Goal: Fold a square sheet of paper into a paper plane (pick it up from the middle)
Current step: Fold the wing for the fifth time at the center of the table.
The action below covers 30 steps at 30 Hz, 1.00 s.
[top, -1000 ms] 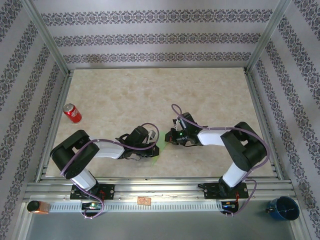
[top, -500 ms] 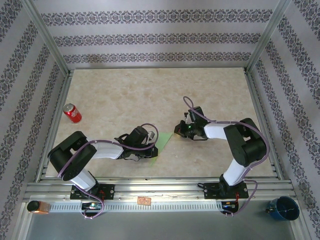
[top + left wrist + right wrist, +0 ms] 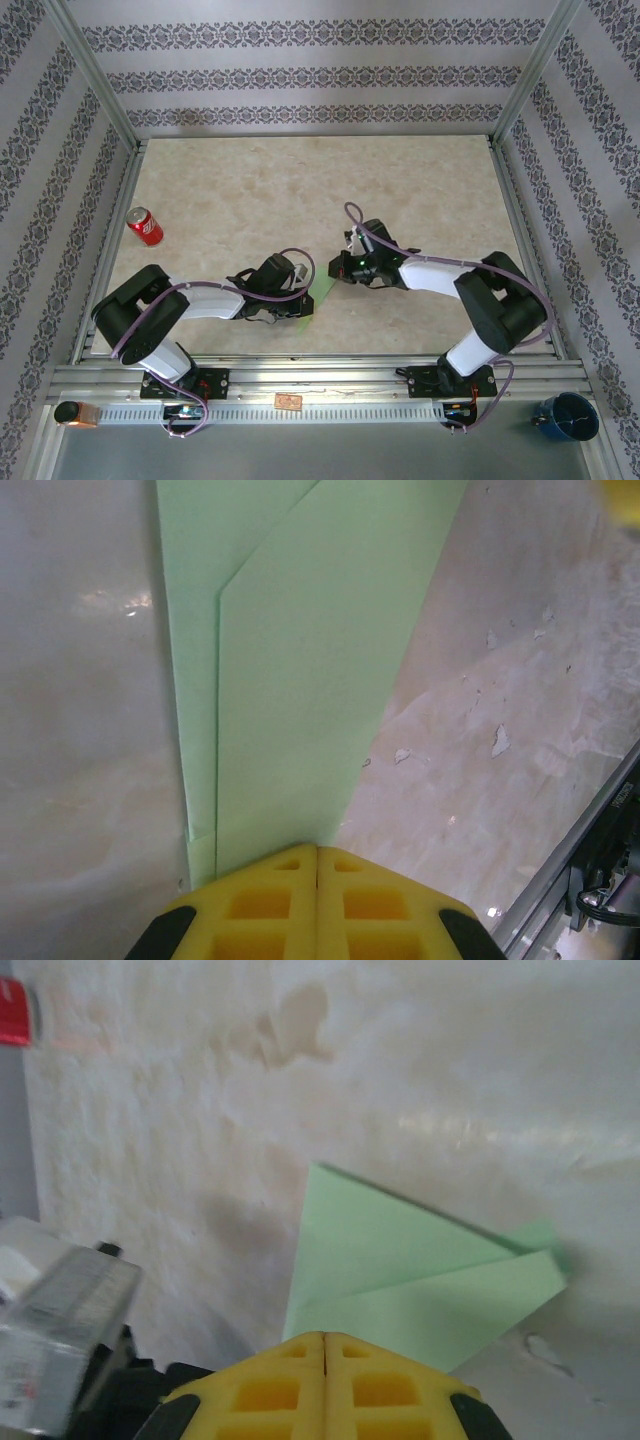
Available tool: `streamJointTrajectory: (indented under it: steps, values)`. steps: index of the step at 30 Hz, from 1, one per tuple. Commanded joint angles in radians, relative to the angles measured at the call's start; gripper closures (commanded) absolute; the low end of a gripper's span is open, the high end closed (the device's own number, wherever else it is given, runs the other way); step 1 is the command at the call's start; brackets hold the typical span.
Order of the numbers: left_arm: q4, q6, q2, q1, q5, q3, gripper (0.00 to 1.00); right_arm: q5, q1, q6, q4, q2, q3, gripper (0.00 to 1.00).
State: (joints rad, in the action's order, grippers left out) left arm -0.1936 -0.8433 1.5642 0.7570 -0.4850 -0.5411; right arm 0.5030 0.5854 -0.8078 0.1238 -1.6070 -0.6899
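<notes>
The light green sheet of paper (image 3: 322, 290) is lying flat on the counter (image 3: 300, 190) near its front edge, between the two arms, partly folded with overlapping flaps and a pointed corner. The left end effector (image 3: 317, 852) is meeting one end of the sheet with its fingers together. The right end effector (image 3: 325, 1338), fingers also together, is sitting at the opposite edge. A red can (image 3: 144, 226) is standing well apart, near the left rail.
</notes>
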Motion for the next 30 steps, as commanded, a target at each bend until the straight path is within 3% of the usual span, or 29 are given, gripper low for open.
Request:
streamJointTrajectory:
  steps: [1, 11, 20, 30]
  values:
    - [0.131, 0.022, 0.008, -0.005, 0.046, 0.033, 1.0, 0.024, 0.008, 0.003, 0.016, -0.054, -0.033, 0.96]
    - [0.144, 0.013, -0.019, -0.005, 0.033, 0.019, 1.0, -0.049, -0.018, -0.016, 0.003, -0.138, 0.011, 0.98]
    - [0.191, -0.007, -0.157, -0.005, 0.035, -0.07, 1.0, -0.064, -0.021, -0.02, 0.01, -0.143, 0.044, 0.98]
    - [0.142, -0.042, 0.011, -0.004, -0.014, -0.189, 0.99, -0.063, -0.021, -0.028, 0.008, -0.134, 0.041, 0.98]
